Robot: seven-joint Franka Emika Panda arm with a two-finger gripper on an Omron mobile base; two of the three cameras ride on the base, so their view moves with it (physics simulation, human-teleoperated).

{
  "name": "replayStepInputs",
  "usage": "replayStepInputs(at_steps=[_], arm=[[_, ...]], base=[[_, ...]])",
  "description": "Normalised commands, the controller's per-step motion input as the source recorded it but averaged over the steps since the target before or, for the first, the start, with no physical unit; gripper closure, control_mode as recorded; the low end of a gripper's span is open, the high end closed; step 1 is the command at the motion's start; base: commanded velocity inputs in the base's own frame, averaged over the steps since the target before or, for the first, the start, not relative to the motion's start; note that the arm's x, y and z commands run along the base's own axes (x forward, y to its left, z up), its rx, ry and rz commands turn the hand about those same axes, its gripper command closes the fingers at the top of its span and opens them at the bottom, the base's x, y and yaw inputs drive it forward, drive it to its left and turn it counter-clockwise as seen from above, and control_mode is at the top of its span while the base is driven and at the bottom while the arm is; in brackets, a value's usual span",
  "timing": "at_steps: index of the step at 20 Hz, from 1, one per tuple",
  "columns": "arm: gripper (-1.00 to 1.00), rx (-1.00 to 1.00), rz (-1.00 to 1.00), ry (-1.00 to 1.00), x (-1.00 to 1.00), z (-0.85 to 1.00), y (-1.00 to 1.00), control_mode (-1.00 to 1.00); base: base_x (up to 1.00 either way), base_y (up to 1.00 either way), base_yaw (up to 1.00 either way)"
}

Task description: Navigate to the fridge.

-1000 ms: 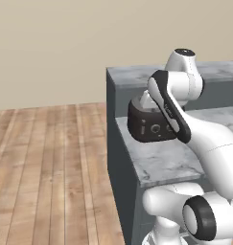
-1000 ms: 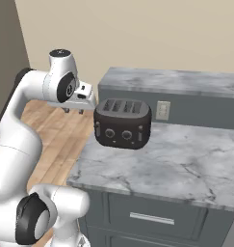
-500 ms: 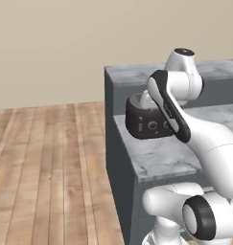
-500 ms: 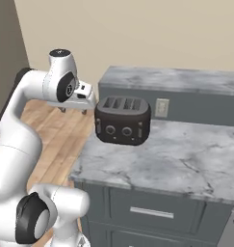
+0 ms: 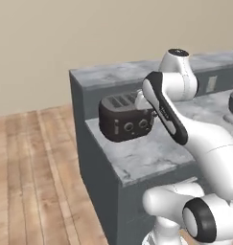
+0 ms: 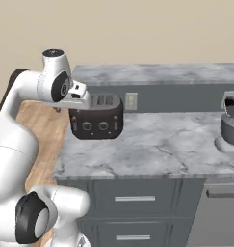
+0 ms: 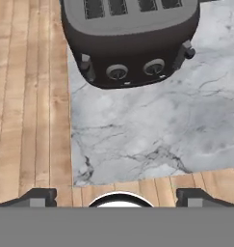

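Note:
The fridge is out of view. My gripper (image 7: 118,197) hangs open above the front edge of a grey marble counter (image 7: 152,130), its two dark fingertips (image 7: 41,195) set wide apart with nothing between them. Just ahead of it on the counter sits a black four-slot toaster (image 7: 130,38), which also appears in the left base view (image 5: 127,122) and the right base view (image 6: 97,120). My white arm reaches over the counter's left end beside the toaster.
The counter (image 6: 157,144) runs rightward with a raised back ledge (image 6: 157,75) and a wall outlet (image 6: 131,100). A grey pot-like appliance (image 6: 230,123) stands at the far right. Drawers (image 6: 133,198) sit below. Wooden floor (image 5: 31,167) lies left of the counter, with a beige wall behind.
The whole picture has slid left in both base views, so the base has moved. More of the counter's right side, with the grey appliance, has come into view. The arm has swung slightly left.

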Motion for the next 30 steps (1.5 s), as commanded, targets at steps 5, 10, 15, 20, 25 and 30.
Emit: replayStepInputs(at_steps=[5, 10, 15, 20, 25, 30], arm=[[-1.00, 0.00, 0.00, 0.00, 0.00, 0.00, 0.00, 1.00], [-1.00, 0.00, 0.00, 0.00, 0.00, 0.00, 0.00, 1.00], [-1.00, 0.00, 0.00, 0.00, 0.00, 0.00, 0.00, 1.00], [-1.00, 0.00, 0.00, 0.00, 0.00, 0.00, 0.00, 1.00], [-1.00, 0.00, 0.00, 0.00, 0.00, 0.00, 0.00, 1.00], [-1.00, 0.00, 0.00, 0.00, 0.00, 0.00, 0.00, 1.00]], base=[[0.00, 0.02, -0.77], [0.00, 0.00, -0.85], [0.00, 0.00, -0.88], [0.00, -0.01, -0.89], [0.24, 0.00, -0.79], [0.38, 0.00, -0.71]])
